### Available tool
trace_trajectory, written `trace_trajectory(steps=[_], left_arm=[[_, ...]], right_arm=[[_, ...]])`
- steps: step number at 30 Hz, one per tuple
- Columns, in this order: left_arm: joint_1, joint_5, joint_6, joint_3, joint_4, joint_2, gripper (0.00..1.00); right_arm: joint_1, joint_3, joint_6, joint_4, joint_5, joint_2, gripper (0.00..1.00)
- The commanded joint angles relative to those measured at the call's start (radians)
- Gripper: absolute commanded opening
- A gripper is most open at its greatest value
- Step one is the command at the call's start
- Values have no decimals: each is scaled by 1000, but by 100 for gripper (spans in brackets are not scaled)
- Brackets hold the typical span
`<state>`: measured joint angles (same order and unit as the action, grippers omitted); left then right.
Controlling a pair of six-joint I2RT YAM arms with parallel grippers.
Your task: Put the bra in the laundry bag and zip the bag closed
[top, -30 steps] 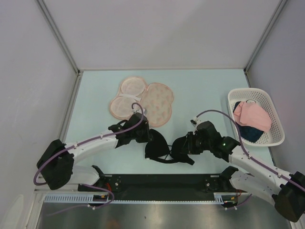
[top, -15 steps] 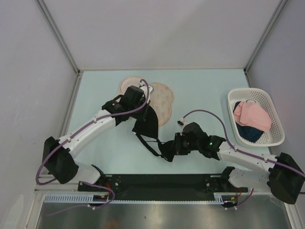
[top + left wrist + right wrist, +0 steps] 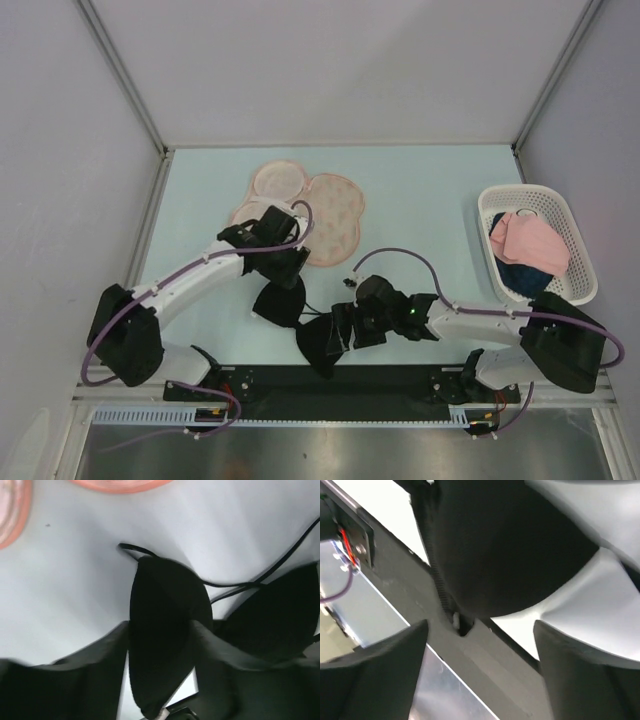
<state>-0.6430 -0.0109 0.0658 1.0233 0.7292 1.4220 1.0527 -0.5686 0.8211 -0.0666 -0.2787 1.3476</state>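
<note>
**A:** Bra (image 3: 280,303) first, where does it lie?

**B:** On the pale blue-green table (image 3: 420,200), close to the near edge and between the two arms. It is outside the laundry bag (image 3: 330,215). It is matte black, with two smooth, rounded moulded cups and thin cord-like straps. One cup lies just under the left gripper (image 3: 161,627). The other reaches the black strip along the table's front, by the right gripper (image 3: 481,626).

**A:** And the bag?

**B:** It is a peanut-shaped fabric pouch lying open and flat, farther back on the table. One half shows a peach face with an orange leaf pattern. The other half shows the paler pink inside, edged by a darker rim.

**A:** Left fingers?

**B:** Both are dark and blurred in the wrist view. They stand apart with a cup between them, seen as a pointed oval. A sliver of table shows between the cup and one finger (image 3: 220,680), so they are not clamped on it.

**A:** Right fingers?

**B:** Spread wide (image 3: 380,670), gripping nothing. The domed cup sits just beyond the tips, its stitched edge over the black strip.

**A:** Anything else?

**B:** A white plastic lattice basket (image 3: 580,250) stands at the right. It holds a folded pink cloth (image 3: 530,242) on top of a dark blue cloth (image 3: 522,278).
</note>
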Motion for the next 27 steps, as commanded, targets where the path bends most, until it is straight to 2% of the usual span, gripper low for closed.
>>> trace_trajectory(steps=[1,4,6,9,11,14,16,19,20,23,25,27], left_arm=[[58,60,45,21,-11,-168,64],[120,60,89,67,-36,-221,74],[173,48,129,89,-72,-227,76],[267,-38,195,110,-167,-190,75],[305,-145,236,138,-205,-122,70],[318,-292,242,207,-156,-78,63],[309,-310,253,135,-197,-119,65],[270,-287,258,15,-241,-158,69],[258,-197,275,2,-237,-158,69],[241,-92,314,-29,-249,-152,67],[241,-38,334,-14,-270,-130,65],[264,-14,341,36,-290,-71,62]], right_arm=[[-16,-59,-77,-134,64,-116,97],[-133,-83,-131,-217,69,-195,98],[-252,-93,-137,-219,67,-218,98],[-347,-149,-163,-185,97,-197,97],[-373,-222,-201,-185,138,-134,97],[-396,-296,-249,-266,63,-59,95],[-375,-262,-250,-250,21,-59,95],[-375,-157,-243,-171,-31,-76,98],[-382,-140,-237,-154,-36,-76,99],[-407,-100,-221,-37,-21,-35,100],[-428,-137,-198,-7,-2,20,96],[-430,-227,-177,-1,36,119,84]])
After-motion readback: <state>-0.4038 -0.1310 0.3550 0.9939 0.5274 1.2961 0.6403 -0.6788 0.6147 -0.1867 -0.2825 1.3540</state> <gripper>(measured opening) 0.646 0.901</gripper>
